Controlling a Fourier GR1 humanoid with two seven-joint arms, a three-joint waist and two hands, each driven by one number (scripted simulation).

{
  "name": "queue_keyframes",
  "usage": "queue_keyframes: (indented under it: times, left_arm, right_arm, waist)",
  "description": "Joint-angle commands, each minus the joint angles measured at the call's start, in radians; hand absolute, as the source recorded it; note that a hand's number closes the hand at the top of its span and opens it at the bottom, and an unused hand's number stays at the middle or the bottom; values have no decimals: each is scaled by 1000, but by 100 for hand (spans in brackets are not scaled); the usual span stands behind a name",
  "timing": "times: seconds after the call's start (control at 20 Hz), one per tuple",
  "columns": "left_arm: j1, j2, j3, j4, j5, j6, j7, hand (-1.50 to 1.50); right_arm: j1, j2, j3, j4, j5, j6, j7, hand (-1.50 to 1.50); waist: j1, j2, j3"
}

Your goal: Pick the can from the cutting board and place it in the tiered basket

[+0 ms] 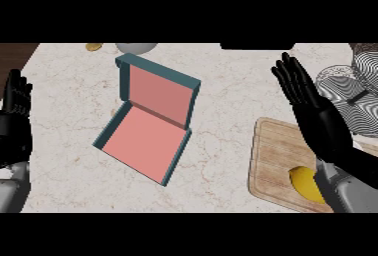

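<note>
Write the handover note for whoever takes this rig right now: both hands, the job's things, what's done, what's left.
Left hand: open, resting at the view's left edge, holding nothing.
Right hand: open, fingers straight, raised over the counter past the cutting board, holding nothing.
Yellow lemon: lying on the cutting board, partly hidden by the right forearm.
Tiered basket: at the right edge, beyond the board.
An open teal box with pink lining sits mid-counter; not part of the job.
Done: nothing. Left: grasp the can, place it in the basket.

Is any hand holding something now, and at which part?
Nothing is held. The right hand and the left hand are both open, fingers straight.
</note>
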Motion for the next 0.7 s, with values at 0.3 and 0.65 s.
queue_keyframes:
  times: [0.3,0.65]
  left_arm:
    - [78,28,-41,44,-22,-38,83,0]
    - [80,32,-109,16,-30,-105,142,0]
  right_arm:
    - [71,95,-476,-27,-145,-403,-63,150]
    - [515,1,-502,121,74,-729,327,-150]
  waist:
    - [-224,-62,13]
    - [-106,-3,-25]
